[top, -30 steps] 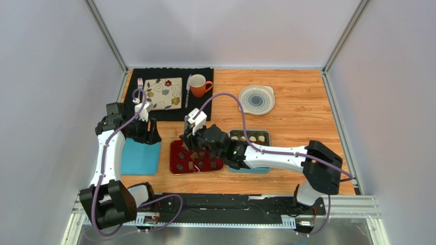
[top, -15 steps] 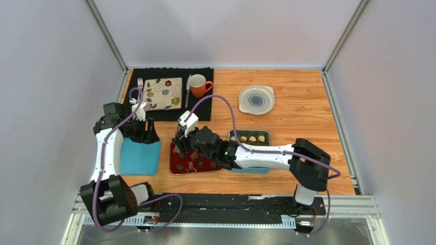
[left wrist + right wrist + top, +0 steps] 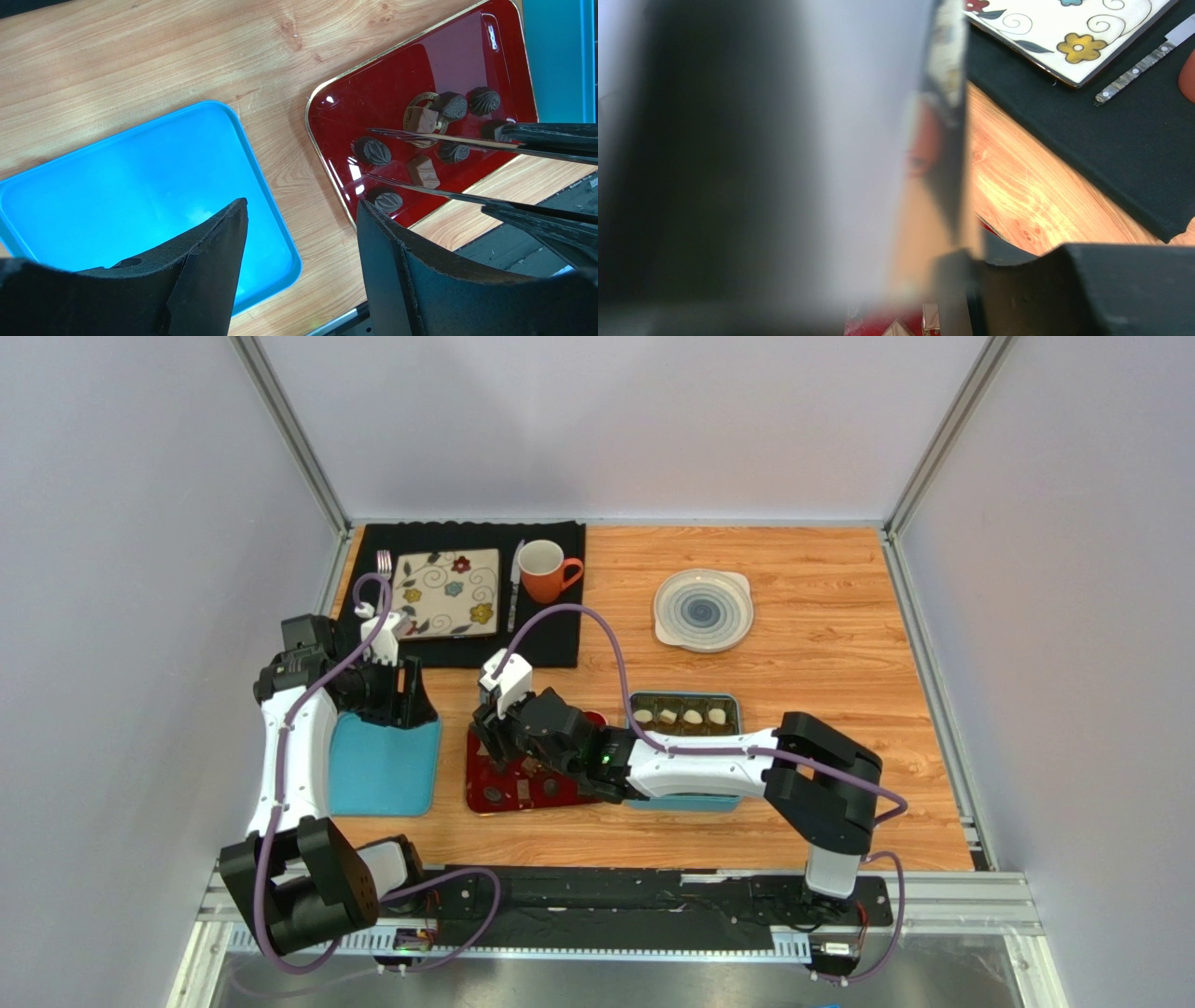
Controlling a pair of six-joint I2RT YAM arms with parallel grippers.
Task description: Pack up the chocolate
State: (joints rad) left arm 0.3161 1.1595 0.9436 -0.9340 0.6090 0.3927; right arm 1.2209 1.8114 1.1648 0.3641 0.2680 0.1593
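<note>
Top external: your right gripper point(image 3: 494, 745) hangs over the red tray point(image 3: 480, 781), far nearer it than the left gripper point(image 3: 403, 703); cream bonbons point(image 3: 683, 716) sit in the teal box point(image 3: 687, 805) at 3 o'clock. Left wrist: left jaws gape, empty, over the blue tray point(image 3: 105, 189); dark bonbons point(image 3: 421, 170) lie at 2 o'clock on glossy lacquer, the right gripper's thin blades parted around them, lying 3-to-9. Right wrist: left half blurred; the flowered plate and a knife on the black mat show clearly at right.

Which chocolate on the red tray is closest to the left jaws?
The ribbed dark oval at the red tray's near edge, right beside the open jaws of the left gripper; the other pieces lie farther into the tray.
</note>
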